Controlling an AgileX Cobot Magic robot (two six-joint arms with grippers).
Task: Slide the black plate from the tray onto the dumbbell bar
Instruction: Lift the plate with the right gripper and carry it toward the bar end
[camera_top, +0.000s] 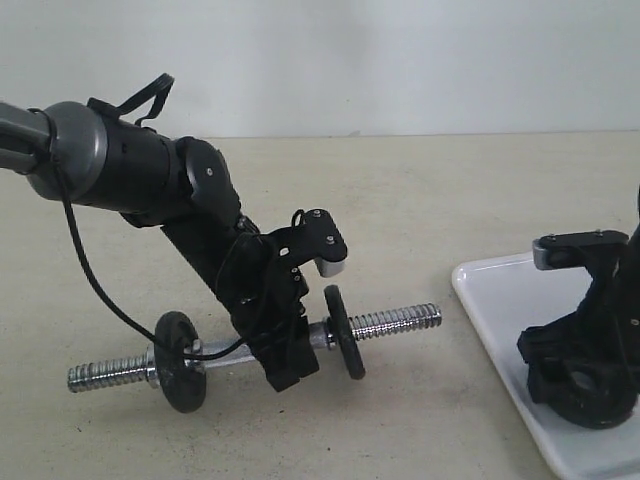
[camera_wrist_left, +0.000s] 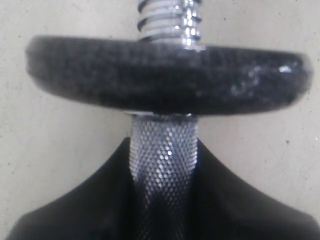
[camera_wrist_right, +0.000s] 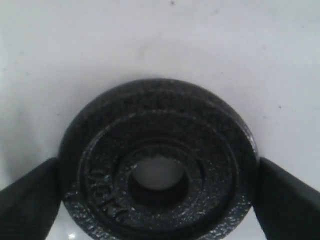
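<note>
The dumbbell bar (camera_top: 395, 322) lies across the table, slightly tilted, and carries two black discs (camera_top: 180, 362) (camera_top: 345, 332). My left gripper (camera_top: 290, 355) is shut on the bar's knurled middle (camera_wrist_left: 162, 155), just behind one disc (camera_wrist_left: 165, 75). The threaded end (camera_wrist_left: 170, 20) sticks out beyond that disc. The black plate (camera_wrist_right: 160, 165) lies flat on the white tray (camera_wrist_right: 150, 45), centre hole showing. My right gripper (camera_wrist_right: 157, 175) has a finger (camera_wrist_right: 25, 200) against each side of the plate's rim. In the exterior view the right gripper (camera_top: 585, 395) is down on the tray (camera_top: 495, 300) over the plate (camera_top: 597, 415).
The tray sits at the right edge of the beige table (camera_top: 420, 200), its far left corner close to the bar's right threaded end. A black cable (camera_top: 90, 270) hangs from the left arm down to the bar. A pale wall (camera_top: 350, 60) stands behind the table.
</note>
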